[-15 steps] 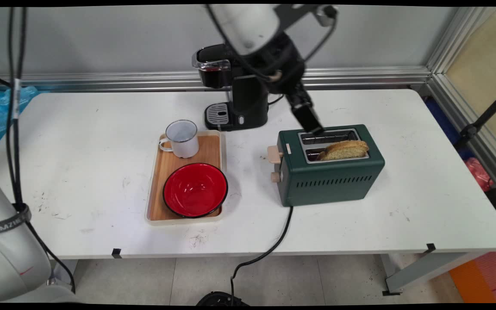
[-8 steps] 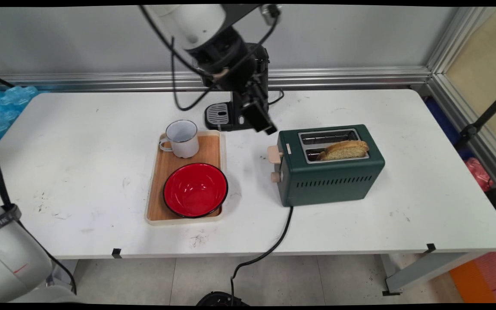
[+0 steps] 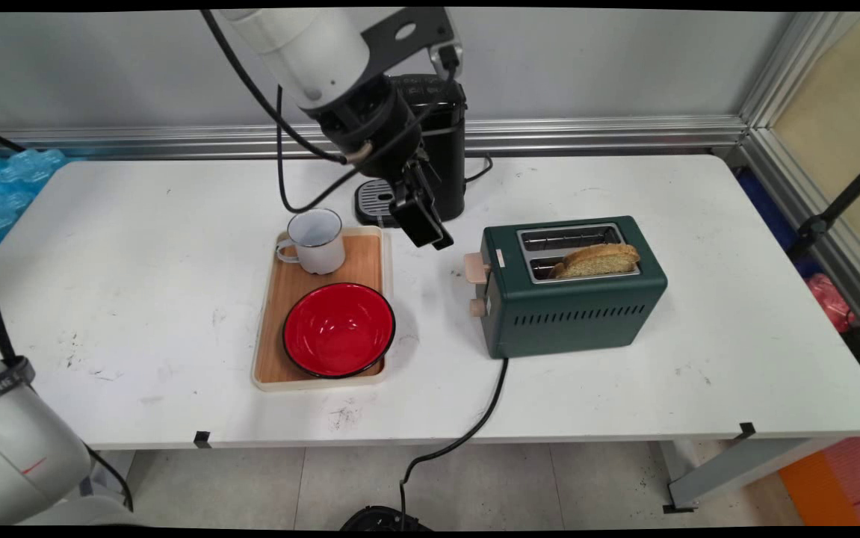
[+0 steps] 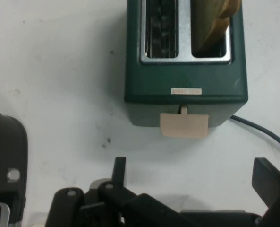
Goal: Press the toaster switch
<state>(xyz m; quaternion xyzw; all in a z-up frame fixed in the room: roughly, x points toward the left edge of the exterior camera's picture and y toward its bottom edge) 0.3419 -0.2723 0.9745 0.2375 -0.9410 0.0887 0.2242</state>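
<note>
Main view is showing the gripper (image 3: 424,224) hanging empty above the table (image 3: 138,246), between the wooden tray (image 3: 291,291) and the green toaster (image 3: 571,295), with the coffee machine (image 3: 437,161) just behind it; the tray is carrying a white mug (image 3: 316,240) and a red bowl (image 3: 338,329). Hand view is revealing what that angle hides: the fingers (image 4: 118,172) are standing spread apart and gripping nothing, facing the toaster's lever (image 4: 184,125). Both views are showing a slice of bread (image 3: 598,259) sitting in the slot nearer the table's front edge, the other slot lying bare.
</note>
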